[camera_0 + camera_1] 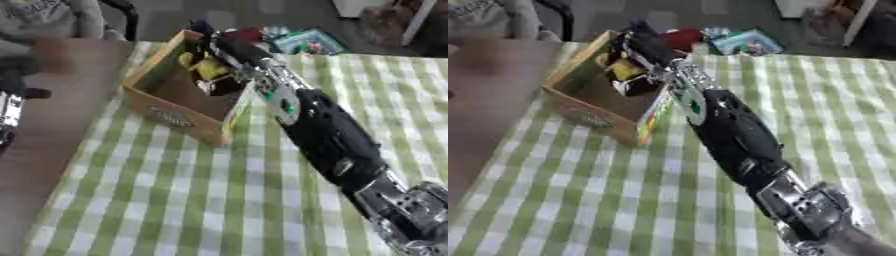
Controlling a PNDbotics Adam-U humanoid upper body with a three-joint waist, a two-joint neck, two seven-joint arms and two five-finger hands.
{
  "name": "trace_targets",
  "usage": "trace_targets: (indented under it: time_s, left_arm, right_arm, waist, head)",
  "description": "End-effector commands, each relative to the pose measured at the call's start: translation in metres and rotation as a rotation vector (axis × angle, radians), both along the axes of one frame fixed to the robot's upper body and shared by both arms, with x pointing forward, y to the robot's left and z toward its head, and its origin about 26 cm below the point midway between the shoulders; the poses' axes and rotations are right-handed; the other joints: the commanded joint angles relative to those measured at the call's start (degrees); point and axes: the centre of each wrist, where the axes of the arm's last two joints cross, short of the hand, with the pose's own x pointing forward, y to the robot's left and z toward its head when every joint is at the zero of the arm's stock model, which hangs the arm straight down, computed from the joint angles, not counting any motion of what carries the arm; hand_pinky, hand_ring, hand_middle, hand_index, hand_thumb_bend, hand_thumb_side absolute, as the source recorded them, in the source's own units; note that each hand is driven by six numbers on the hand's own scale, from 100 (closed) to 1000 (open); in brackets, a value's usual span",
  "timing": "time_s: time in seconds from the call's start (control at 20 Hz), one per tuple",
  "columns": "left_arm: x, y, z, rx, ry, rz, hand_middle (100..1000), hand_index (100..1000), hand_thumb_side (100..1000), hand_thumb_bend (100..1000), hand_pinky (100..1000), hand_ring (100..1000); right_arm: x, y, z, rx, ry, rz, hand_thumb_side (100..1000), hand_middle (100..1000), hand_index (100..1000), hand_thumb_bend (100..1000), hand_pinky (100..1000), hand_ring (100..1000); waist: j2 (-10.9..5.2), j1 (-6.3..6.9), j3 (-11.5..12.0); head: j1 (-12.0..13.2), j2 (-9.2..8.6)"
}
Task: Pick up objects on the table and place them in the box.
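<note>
Right hand (229, 45) reaches over the box (166, 107) at ten o'clock; finger state unclear; forearm could tip the box off the counter (175, 200)

The right arm (328, 135) is a thick, glossy black shell, rounded like a sleeve. Toward the cardboard box (175, 117) it narrows to a silver jointed wrist section with small green marks. At the end farthest from the box sits a bulky silver metal joint with dark recesses.

Open cardboard box (179, 117) (tilted); yellow object (210, 67) inside
</note>
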Motion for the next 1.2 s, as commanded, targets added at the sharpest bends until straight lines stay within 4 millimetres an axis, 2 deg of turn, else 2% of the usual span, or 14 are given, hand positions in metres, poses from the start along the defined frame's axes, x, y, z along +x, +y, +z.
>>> trace_targets:
  time_s: [0.05, 0.2, 0.3, 0.35, 0.65, 0.95, 1.2]
  left_arm:
    - [-0.002, -0.003, 0.011, -0.002, -0.037, -0.023, 724, 685, 448, 100, 690, 844]
    - [-0.002, -0.004, 0.01, -0.003, -0.034, -0.026, 724, 685, 450, 100, 690, 844]
    - [-0.002, -0.004, 0.01, -0.003, -0.034, -0.027, 724, 685, 450, 100, 690, 844]
    - [-0.002, -0.004, 0.01, -0.002, -0.034, -0.026, 724, 685, 451, 100, 690, 844]
    - [-0.002, -0.003, 0.009, -0.001, -0.03, -0.02, 724, 684, 452, 100, 689, 844]
    - [-0.002, -0.001, 0.007, 0.0, -0.025, -0.013, 723, 684, 450, 100, 689, 845]
    - [-0.003, 0.002, 0.006, -0.001, -0.023, -0.005, 723, 684, 447, 100, 689, 845]
  right_arm:
    - [0.002, 0.008, 0.01, -0.048, -0.022, 0.03, 207, 473, 592, 100, 349, 476]
    - [0.002, 0.01, 0.007, -0.085, -0.017, 0.058, 210, 709, 730, 100, 552, 670]
    - [0.002, 0.01, 0.005, -0.09, -0.014, 0.062, 210, 819, 808, 100, 668, 770]
    - [0.002, 0.009, 0.004, -0.089, -0.013, 0.06, 210, 843, 826, 100, 691, 791]
    - [0.002, 0.005, 0.008, -0.054, -0.038, 0.045, 205, 914, 904, 100, 745, 834]
    - [0.0, 0.002, 0.013, -0.065, -0.043, 0.021, 213, 940, 894, 100, 802, 871]
    - [-0.001, -0.003, 0.02, -0.066, -0.051, 0.008, 205, 916, 889, 100, 782, 851]
  waist:
    - [-0.85, 0.39, 0.19]
    - [-0.8, 0.43, 0.31]
    - [-0.76, 0.43, 0.29]
    - [-0.76, 0.4, 0.23]
    - [-0.89, 0.3, -0.4]
    - [-1.21, 0.34, -1.18]
    - [-1.58, 0.54, -1.7]
  head:
    - [-0.43, -0.95]
    - [-0.48, -1.08]
    - [-0.39, -1.12]
    - [-0.35, -1.13]
    - [-0.01, -1.19]
    - [0.36, -1.1]
    - [0.84, -0.85]
